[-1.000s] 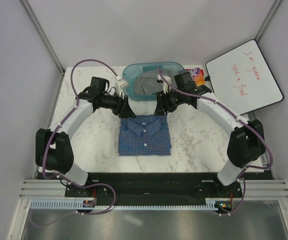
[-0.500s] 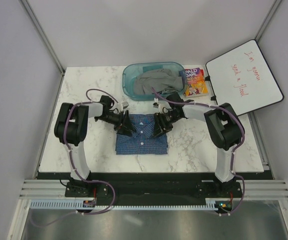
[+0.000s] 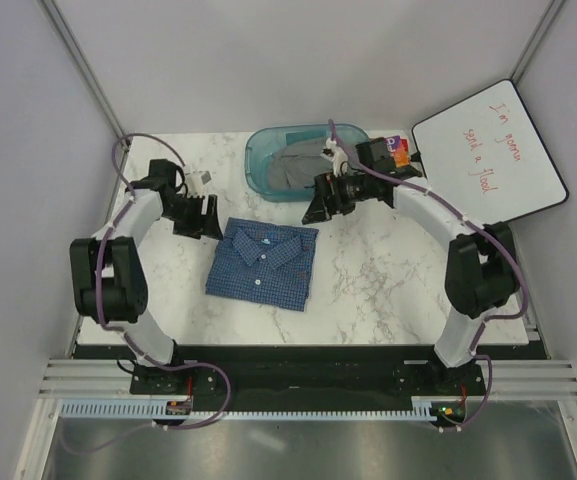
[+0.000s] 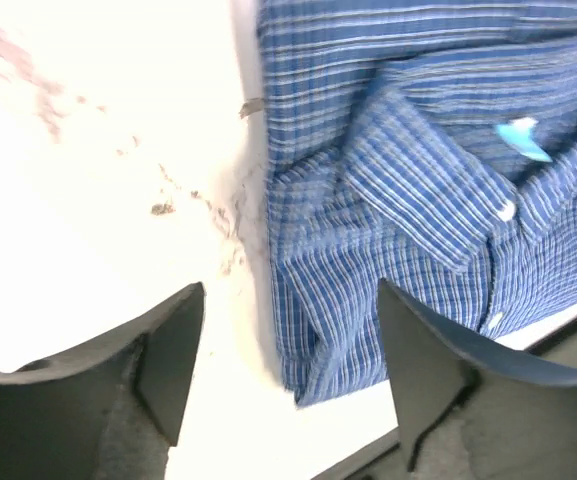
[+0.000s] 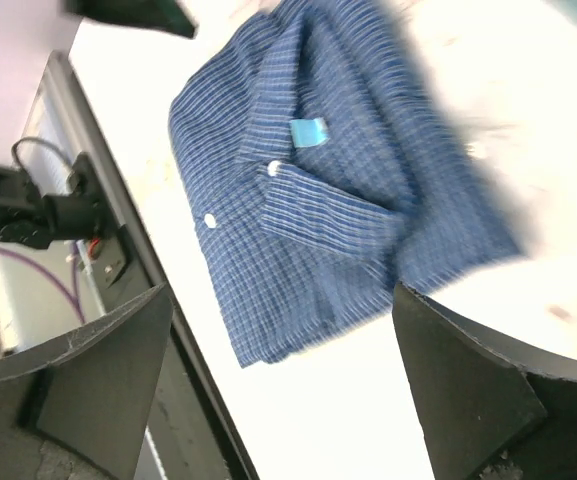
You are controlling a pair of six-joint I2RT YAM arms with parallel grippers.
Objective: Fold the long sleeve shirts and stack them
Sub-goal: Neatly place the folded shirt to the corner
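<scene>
My left gripper point(image 3: 206, 215) and right gripper point(image 3: 317, 207) stand open, empty; the blue fine-checked collared shirt point(image 3: 261, 266) lies folded mid-surface, grey cloth point(image 3: 303, 168) in the far-edge teal plastic tub point(image 3: 254, 172) seemingly pending.

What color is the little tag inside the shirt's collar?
Light turquoise tag on the blue checked shirt; clearest in the right wrist view.

Shirt point(image 3: 261, 268) is soft, matt, fine-checked woven cloth; worktop point(image 3: 388, 285) smooth, glossy, marble-look; tub point(image 3: 255, 166) see-through teal plastic.
</scene>
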